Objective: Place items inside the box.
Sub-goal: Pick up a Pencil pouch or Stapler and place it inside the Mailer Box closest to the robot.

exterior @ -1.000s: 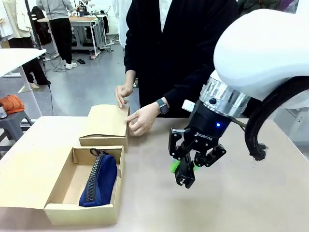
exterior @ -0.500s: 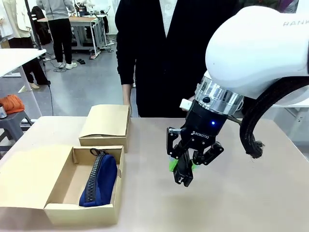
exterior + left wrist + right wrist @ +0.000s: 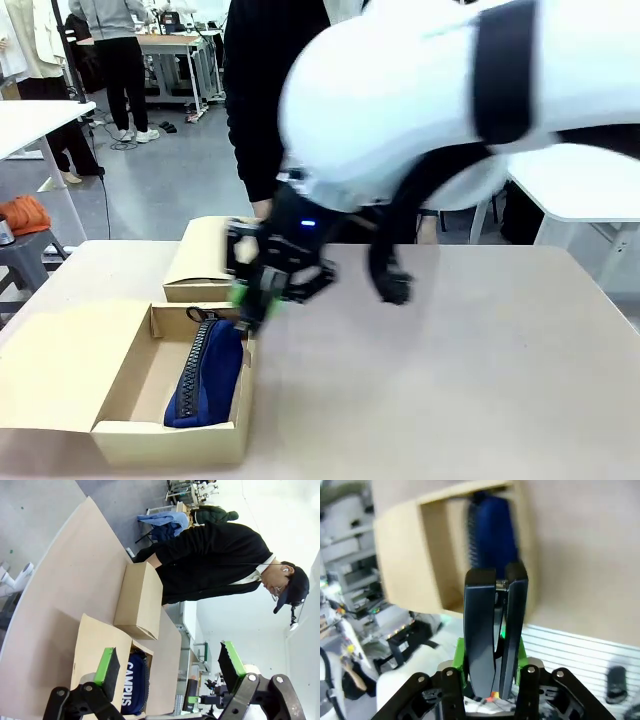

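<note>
My right gripper (image 3: 260,288) is blurred with motion and hangs over the far right corner of the open cardboard box (image 3: 120,432). It is shut on the black stapler (image 3: 495,625), which sticks out between its green pads (image 3: 522,652) in the right wrist view. The navy blue zip pouch (image 3: 208,372) lies in the box along its right wall, and appears beyond the stapler as a pouch (image 3: 492,535) in the box (image 3: 415,555). My left gripper (image 3: 167,665) is open and holds nothing, high above the box (image 3: 97,650) and the pouch (image 3: 132,680).
A second, closed cardboard box (image 3: 215,255) stands just behind the open one. A person in black (image 3: 265,90) stands at the far edge of the table. The open box's flap (image 3: 45,370) lies flat to the left. Bare tabletop (image 3: 480,360) stretches to the right.
My right arm has swung left from the table's middle to the open box, carrying the stapler. The person's hands have left the closed box.
</note>
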You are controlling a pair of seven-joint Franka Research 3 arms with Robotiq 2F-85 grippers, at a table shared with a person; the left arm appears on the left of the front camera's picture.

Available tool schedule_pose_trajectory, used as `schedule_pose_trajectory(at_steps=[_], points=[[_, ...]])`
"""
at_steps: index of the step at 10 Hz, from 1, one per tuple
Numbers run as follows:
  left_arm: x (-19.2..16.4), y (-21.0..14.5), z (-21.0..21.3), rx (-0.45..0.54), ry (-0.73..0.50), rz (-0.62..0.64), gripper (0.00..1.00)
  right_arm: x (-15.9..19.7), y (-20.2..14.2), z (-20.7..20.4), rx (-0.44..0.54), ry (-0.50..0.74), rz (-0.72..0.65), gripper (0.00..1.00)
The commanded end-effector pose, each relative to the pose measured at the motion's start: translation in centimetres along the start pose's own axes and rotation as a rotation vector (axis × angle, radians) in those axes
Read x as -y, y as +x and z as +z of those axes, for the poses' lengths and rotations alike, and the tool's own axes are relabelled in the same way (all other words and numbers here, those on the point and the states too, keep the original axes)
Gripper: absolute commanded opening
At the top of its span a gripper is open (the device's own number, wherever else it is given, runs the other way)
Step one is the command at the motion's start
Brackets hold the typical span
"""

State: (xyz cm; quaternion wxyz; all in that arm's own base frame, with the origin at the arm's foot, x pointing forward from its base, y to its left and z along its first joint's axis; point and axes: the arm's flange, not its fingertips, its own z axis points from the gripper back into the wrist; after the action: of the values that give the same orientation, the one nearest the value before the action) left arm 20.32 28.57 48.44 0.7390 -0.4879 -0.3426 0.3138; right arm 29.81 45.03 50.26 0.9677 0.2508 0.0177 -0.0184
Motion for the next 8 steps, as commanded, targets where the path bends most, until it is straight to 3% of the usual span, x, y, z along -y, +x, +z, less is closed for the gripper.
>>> schedule_pose_trajectory(at_steps=[1, 3, 4, 8], points=[[0.0, 0.1, -0.1, 0.008, -0.025, -0.012, 1.0, -6.5, 1.9, -4.8, 0.003, -0.017, 0.08, 0.42], [0.0, 0.1, -0.1, 0.008, -0.025, -0.012, 1.0, -10.7, 1.5, -9.5, 0.182, -0.143, 0.135, 0.42], [0.0, 0.1, -0.1, 0.008, -0.025, -0.012, 1.0, -11.7, 1.0, -11.3, 0.088, -0.113, 0.215, 0.42], [0.0, 0.1, -0.1, 0.008, -0.025, -0.012, 1.0, -12.2, 0.6, -15.3, 0.024, -0.147, 0.166, 0.42]])
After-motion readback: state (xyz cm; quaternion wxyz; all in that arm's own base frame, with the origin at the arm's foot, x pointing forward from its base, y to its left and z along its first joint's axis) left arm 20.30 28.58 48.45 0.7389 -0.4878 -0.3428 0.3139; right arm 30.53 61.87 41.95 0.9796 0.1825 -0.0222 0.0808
